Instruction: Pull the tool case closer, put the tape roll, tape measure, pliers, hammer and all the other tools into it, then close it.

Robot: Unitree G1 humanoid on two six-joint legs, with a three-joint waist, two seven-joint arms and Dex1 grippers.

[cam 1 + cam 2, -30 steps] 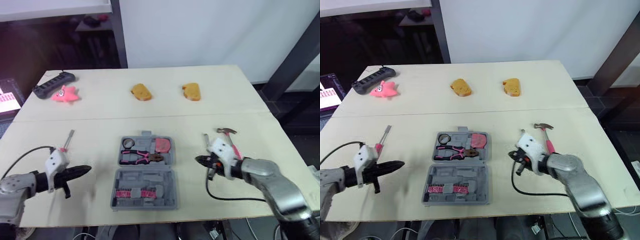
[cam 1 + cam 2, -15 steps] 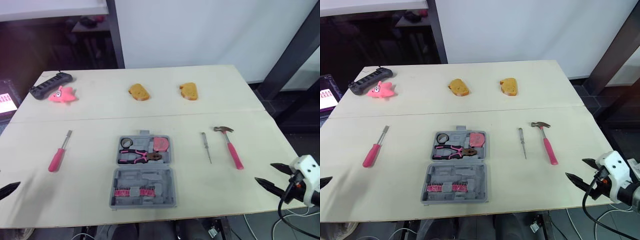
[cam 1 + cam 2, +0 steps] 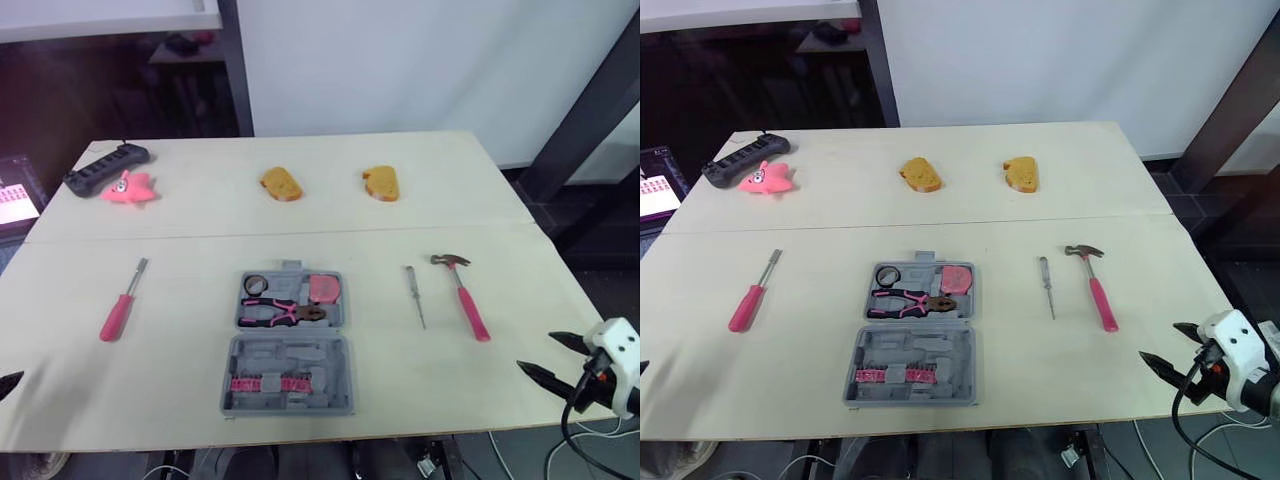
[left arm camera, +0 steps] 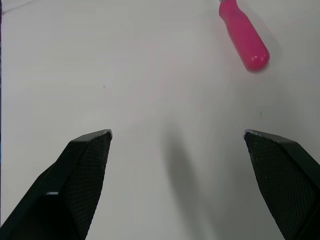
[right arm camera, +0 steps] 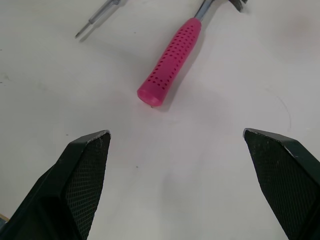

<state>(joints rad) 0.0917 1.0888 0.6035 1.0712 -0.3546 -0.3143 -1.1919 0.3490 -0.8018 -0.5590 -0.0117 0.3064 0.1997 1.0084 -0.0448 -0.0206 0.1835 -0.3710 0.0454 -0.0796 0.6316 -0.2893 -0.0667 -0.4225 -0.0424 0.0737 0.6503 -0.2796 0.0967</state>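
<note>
The tool case [image 3: 290, 352] is lying open and flat on the table [image 3: 400, 220], near the front edge at the middle. In its far half the tape roll [image 3: 255, 285] is sitting in the left corner, the pink tape measure [image 3: 325, 289] is sitting in the right corner, and the pliers [image 3: 285, 314] are lying across just in front of both. A row of pink bits [image 3: 262, 384] is lying in the near half. To the left of the case, well apart from it, a pink screwdriver [image 3: 122, 303] is resting on the table with its shaft pointing away. To the right a thin metal tool [image 3: 415, 295] is lying beside the hammer [image 3: 462, 295], whose pink handle is pointing toward the front edge. The right gripper [image 3: 534, 350] is hanging over the front right corner of the table, fingers spread and holding nothing. At the far side a power strip [image 3: 105, 168], a pink toy [image 3: 127, 187] and two pieces of bread [image 3: 282, 184] are lying

From the left wrist, the left gripper [image 4: 177, 133] is hovering over bare table with its fingers wide apart and nothing between them, the screwdriver's pink handle lying ahead of it, clear of both fingers

From the right wrist, the right gripper is standing wide open and empty above the table, with the hammer's handle end pointing toward the gap between the fingers and the thin tool's tip lying beside it, neither being touched
</note>
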